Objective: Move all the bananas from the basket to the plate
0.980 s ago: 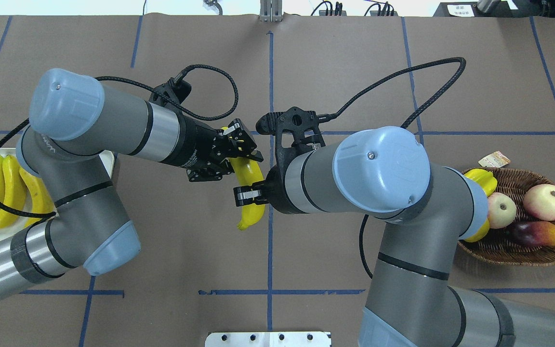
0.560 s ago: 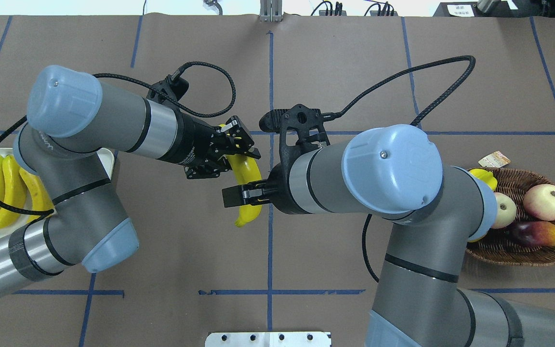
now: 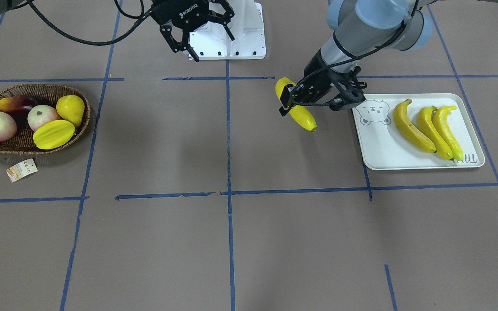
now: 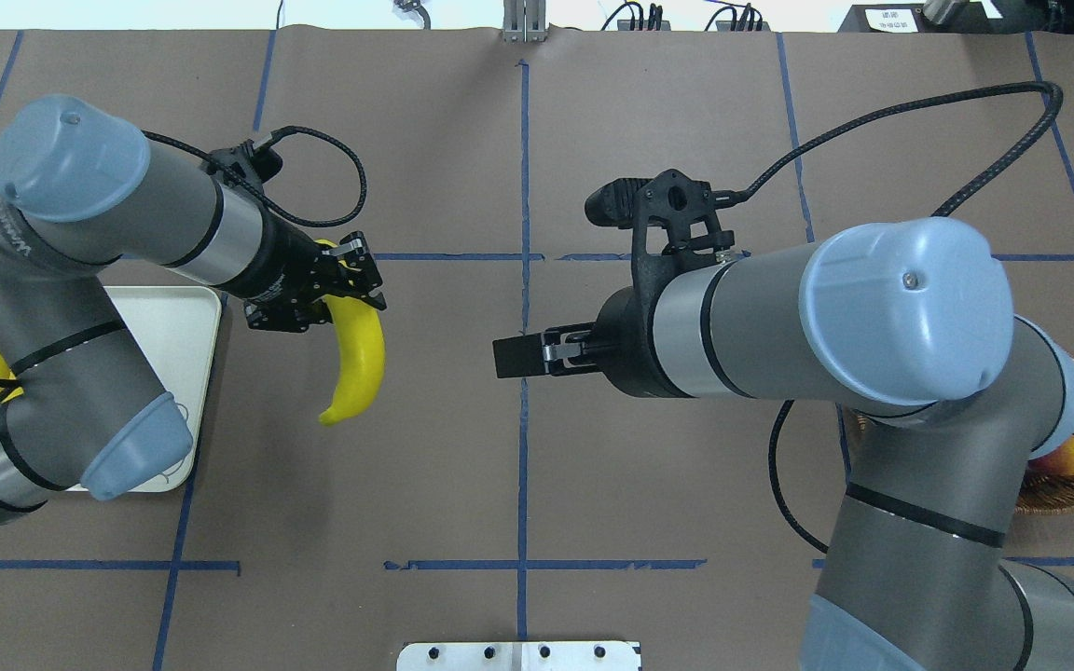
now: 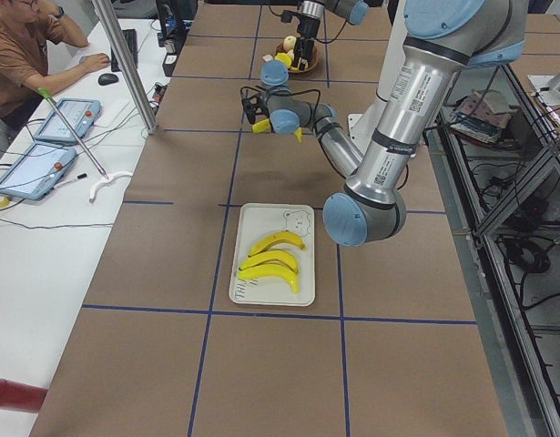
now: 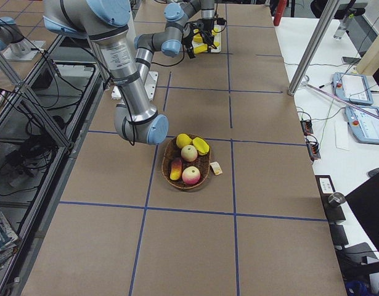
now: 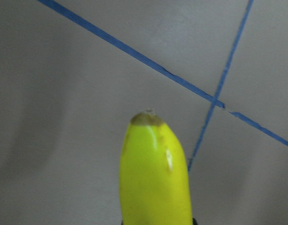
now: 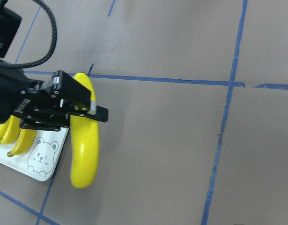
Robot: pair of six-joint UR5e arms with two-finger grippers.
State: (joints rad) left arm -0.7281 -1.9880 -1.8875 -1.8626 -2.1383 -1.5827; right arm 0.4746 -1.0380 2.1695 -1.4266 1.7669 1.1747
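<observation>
Holding banana [image 4: 357, 349] near plate [image 4: 178, 326], seemingly aloft

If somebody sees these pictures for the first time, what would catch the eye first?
The bright yellow banana hanging in the left pincer above the brown table, beside the plate, which already holds three bananas. The right pincer hangs open and empty near the robot's base; the basket holds only other fruit.

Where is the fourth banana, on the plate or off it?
Off it: the left gripper holds the fourth banana beside the plate, clear of its rim; three bananas lie on it.
</observation>
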